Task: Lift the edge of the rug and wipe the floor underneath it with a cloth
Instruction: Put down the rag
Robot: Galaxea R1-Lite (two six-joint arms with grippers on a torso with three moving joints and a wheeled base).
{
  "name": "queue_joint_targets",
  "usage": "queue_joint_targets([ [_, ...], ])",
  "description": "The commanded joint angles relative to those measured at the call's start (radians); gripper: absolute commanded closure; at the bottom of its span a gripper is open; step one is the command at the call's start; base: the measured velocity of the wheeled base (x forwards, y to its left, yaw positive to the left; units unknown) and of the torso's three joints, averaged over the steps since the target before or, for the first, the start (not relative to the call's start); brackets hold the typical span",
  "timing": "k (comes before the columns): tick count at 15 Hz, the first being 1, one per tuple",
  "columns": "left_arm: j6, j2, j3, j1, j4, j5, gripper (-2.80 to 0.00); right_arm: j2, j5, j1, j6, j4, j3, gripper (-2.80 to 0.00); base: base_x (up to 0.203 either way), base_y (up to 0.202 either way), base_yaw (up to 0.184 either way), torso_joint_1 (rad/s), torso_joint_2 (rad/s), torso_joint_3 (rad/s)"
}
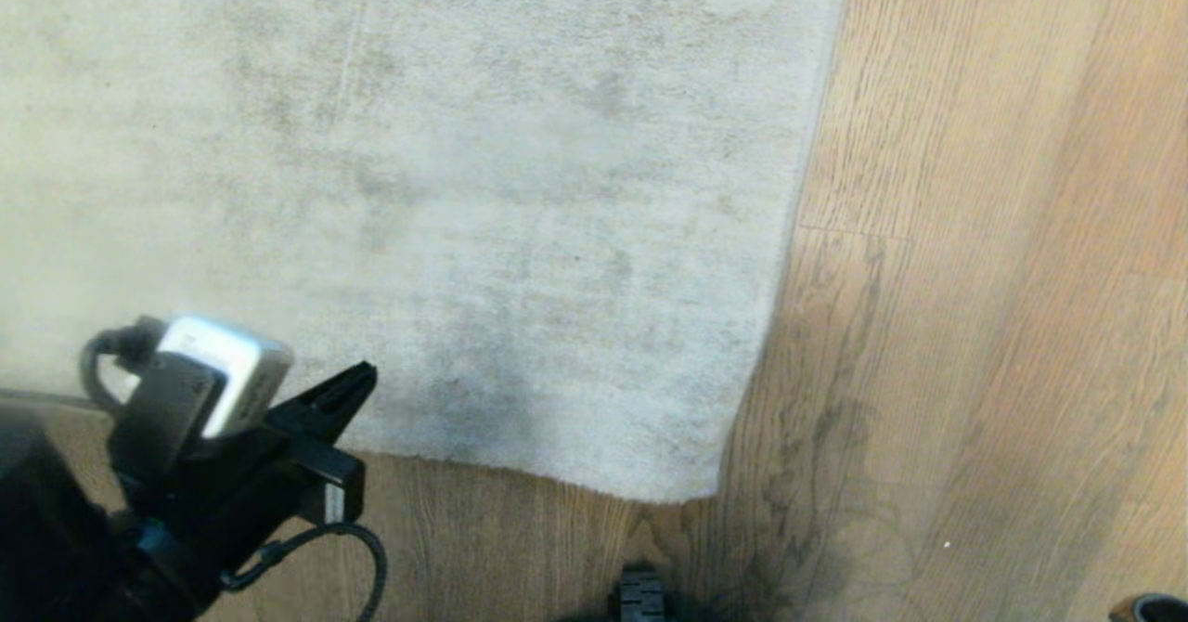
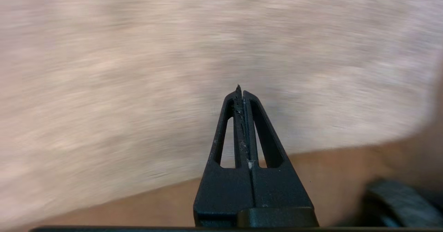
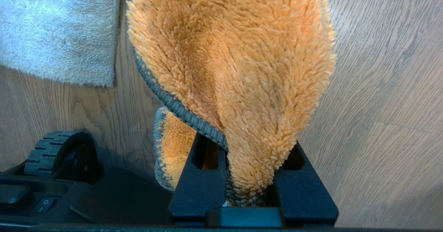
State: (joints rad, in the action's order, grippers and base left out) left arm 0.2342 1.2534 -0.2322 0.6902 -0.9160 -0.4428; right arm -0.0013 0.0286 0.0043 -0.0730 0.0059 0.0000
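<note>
Step in hand, as I read it: approach to the lift, nothing raised yet. The rug edge (image 1: 557,485) lies flat on the floor (image 1: 974,325), with the corner near the bottom middle of the head view and bare oak planks to the right of it and along the near side. The left gripper (image 1: 357,385) is at lower left of the head view, over the near border of the rug, fingers (image 2: 238,121) clenched together on nothing; the wrist view shows them pressed tip to tip, with rug pile ahead and a strip of floor nearer the camera. That view is smeared, so I can't tell whether the tips touch the pile. The right gripper (image 3: 247,176) is outside the head view; its own camera shows it grasping the cloth (image 3: 242,69), an orange fleecy rag with a grey ribbed hem, hanging from the fingers above bare floor, near the rug corner and the robot's base wheel (image 3: 59,155). Next move, my judgement: the left fingers have to release, drop to the hem, get one tip under the border, clamp and raise it; only then can the right arm bring the cloth in underneath. Risk: a thin hem flat on wood is hard to get under. Writing: none readable; only a power symbol on the switch (image 3: 43,202) on the base.
</note>
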Motion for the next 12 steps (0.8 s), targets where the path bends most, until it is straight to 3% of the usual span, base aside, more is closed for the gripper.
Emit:
queue_joint_targets([
  [1,0.012,-0.148,0.042,-0.122,-0.003,0.036,0.00,0.001,0.001,0.000,-0.001,0.000,0.000,0.00,0.000,0.000,0.000,0.000,0.00,0.000],
  [3,0.042,-0.244,0.082,-0.284,0.003,0.115,0.00,0.001,0.001,0.000,-0.001,0.000,0.000,0.00,0.000,0.000,0.000,0.000,0.00,0.000],
  [6,0.065,-0.449,0.135,-0.542,0.072,0.284,0.00,0.001,0.001,0.000,-0.001,0.000,0.000,0.00,0.000,0.000,0.000,0.000,0.00,0.000],
  [9,0.074,-0.636,0.151,-0.621,0.249,0.388,0.00,0.001,0.001,0.000,-0.001,0.000,0.000,0.00,0.000,0.000,0.000,0.000,0.00,0.000],
  [12,0.083,-0.732,0.176,-0.633,0.322,0.402,0.00,0.001,0.001,0.000,-0.001,0.000,0.000,0.00,0.000,0.000,0.000,0.000,0.00,0.000],
])
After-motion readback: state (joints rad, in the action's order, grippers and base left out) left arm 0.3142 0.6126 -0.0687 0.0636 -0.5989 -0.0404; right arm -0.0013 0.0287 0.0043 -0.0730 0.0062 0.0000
